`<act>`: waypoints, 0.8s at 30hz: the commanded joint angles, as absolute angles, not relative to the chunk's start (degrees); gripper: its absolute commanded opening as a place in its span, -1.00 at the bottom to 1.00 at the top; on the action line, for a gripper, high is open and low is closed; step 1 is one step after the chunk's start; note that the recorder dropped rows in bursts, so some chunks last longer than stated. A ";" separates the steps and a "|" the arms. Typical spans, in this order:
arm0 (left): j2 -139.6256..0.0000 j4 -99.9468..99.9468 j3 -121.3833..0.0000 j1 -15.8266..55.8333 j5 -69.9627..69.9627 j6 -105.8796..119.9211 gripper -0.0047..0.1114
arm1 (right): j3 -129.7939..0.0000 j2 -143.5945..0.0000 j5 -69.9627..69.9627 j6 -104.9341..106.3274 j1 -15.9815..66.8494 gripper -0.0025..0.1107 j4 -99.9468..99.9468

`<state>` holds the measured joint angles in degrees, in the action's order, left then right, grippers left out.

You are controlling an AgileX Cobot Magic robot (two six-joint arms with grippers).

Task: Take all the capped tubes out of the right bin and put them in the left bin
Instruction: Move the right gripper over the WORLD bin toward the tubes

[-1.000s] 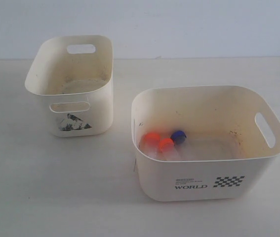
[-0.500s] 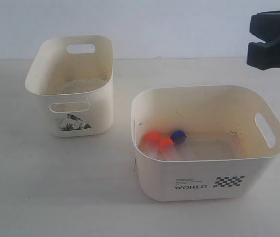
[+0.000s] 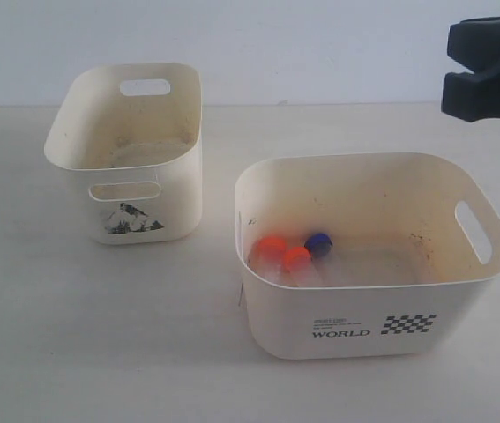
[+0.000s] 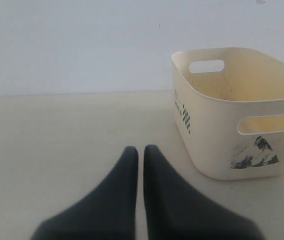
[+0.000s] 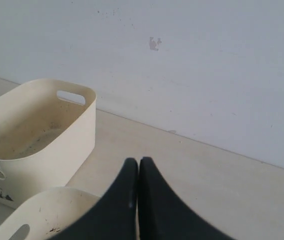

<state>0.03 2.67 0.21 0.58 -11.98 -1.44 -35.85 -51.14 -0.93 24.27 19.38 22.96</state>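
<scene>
Exterior view, for anyone following along: a pale table (image 3: 82, 352) with two cream bins on it. The right bin (image 3: 355, 304), the wide one printed WORLD, sits nearest, and the left bin (image 3: 183, 167), narrower with the torn dark sticker, stands well apart from it with only grime inside, so I'd say no tube has made the trip yet. The right gripper (image 3: 451, 72) hangs high beyond the right bin's far corner. Its wrist view shows the jaws pressed together on nothing (image 5: 137, 161), so my guess is it'll need to spread them before dipping in. The left gripper (image 4: 140, 148) sits low over the table near the left bin (image 4: 217, 145), also pinched closed and empty, probably just waiting. All three capped tubes (image 3: 273, 249) huddle at the right bin's end nearest the left bin, two orange-red caps touching and a blue cap (image 3: 319, 243) just beside them.
</scene>
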 commanded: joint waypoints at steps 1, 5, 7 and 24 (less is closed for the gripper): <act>0.00 2.80 0.00 0.56 -11.98 -1.98 -0.84 | -36.29 -51.31 0.00 24.26 19.51 -0.96 22.89; 0.00 2.80 0.00 0.56 -11.98 -1.98 -0.84 | -36.29 -51.31 0.00 24.26 19.51 -0.96 22.89; 0.00 2.80 0.00 0.56 -11.98 -1.98 -0.84 | -36.29 -51.31 0.00 24.26 19.51 -0.96 22.89; 0.00 2.80 0.00 0.56 -11.98 -1.98 -0.84 | -36.29 -65.15 5.14 24.92 19.51 -0.96 22.89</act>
